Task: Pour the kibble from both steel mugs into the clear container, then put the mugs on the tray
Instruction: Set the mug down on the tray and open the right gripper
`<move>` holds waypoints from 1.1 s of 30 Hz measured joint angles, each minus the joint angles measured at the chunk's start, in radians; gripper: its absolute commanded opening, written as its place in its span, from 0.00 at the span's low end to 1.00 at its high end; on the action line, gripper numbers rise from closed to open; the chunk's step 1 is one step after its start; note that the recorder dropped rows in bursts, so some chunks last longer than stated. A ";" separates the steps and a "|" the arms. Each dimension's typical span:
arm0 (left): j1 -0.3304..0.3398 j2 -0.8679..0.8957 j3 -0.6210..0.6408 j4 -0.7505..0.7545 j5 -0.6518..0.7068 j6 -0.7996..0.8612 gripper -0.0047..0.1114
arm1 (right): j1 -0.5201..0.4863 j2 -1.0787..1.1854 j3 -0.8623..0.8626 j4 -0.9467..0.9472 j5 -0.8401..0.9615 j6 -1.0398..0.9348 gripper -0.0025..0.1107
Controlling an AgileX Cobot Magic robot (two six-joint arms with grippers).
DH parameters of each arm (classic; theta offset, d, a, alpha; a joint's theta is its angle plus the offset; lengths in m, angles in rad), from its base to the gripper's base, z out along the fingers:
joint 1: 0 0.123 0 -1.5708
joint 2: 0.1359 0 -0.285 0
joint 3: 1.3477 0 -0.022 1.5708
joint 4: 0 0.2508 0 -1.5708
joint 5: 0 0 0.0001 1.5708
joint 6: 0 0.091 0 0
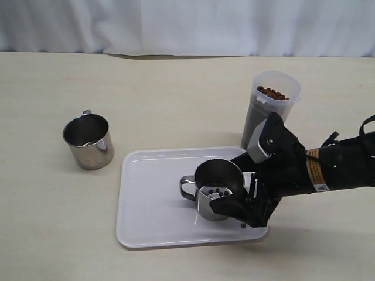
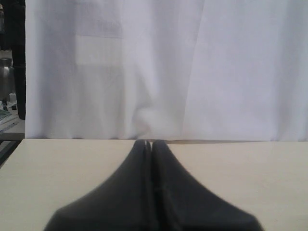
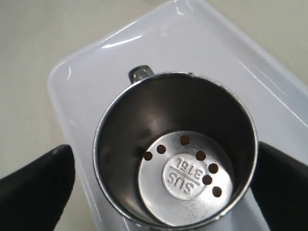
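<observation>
Right wrist view — mug, kibble, seemingly seven

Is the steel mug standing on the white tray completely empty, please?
No, a few kibble pellets lie on the bottom of the steel mug, which stands on the tray.

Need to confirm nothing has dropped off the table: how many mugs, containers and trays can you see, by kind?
White rectangular plastic tray: 1
Shiny stainless-steel mugs: 2 (one on the tray, one off it)
Tall translucent plastic tumbler: 1
Total: 4
</observation>
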 measured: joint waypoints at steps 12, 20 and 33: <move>0.000 0.000 0.000 0.000 0.000 0.000 0.04 | 0.000 -0.148 0.002 -0.089 -0.002 0.171 1.00; 0.000 0.000 0.000 0.000 0.000 0.000 0.04 | 0.000 -0.312 0.002 -0.239 -0.126 0.413 1.00; 0.000 0.000 0.000 0.000 0.000 0.000 0.04 | 0.000 -0.383 0.002 -0.252 -0.478 0.438 1.00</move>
